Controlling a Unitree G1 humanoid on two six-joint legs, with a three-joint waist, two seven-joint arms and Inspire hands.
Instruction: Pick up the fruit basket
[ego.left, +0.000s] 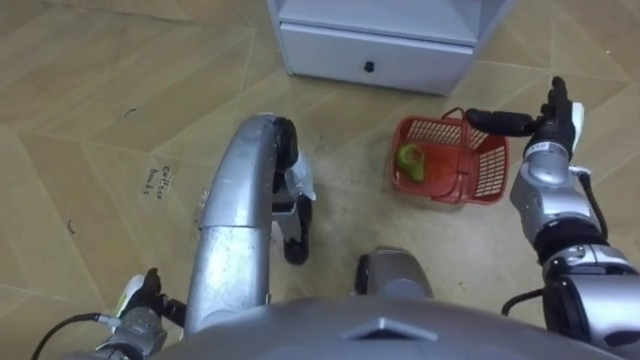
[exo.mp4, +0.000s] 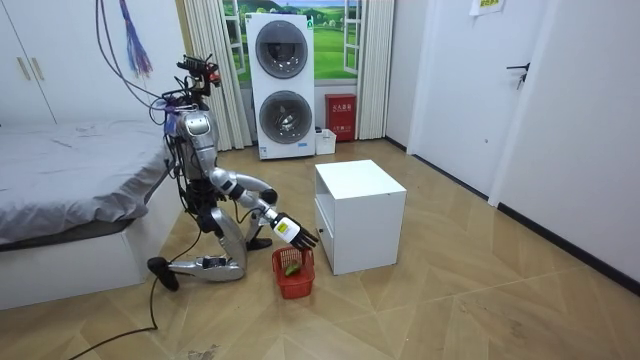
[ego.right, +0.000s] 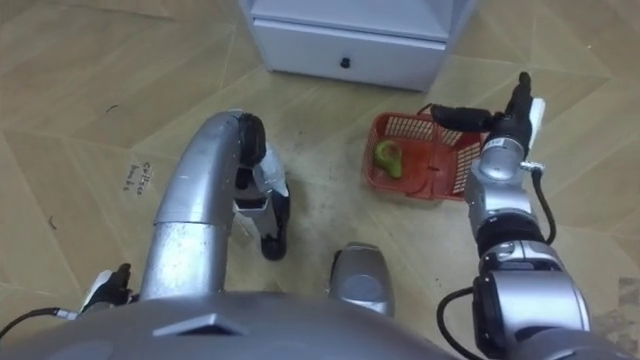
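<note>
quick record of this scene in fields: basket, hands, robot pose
basket: red fruit basket on the floor, in front of the white cabinet
contents: one green fruit
right hand: open, fingers straight, over the basket's right side, holding nothing
left hand: low at the robot's left side, away from the basket
robot: kneeling on the floor beside the bed
task state: basket not yet lifted

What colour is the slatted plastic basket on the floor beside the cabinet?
The slatted plastic basket is red; clearest in the left eye view.

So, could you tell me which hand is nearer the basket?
The right hand, open just above the basket; the left hand hangs far back, low at the left.
</note>
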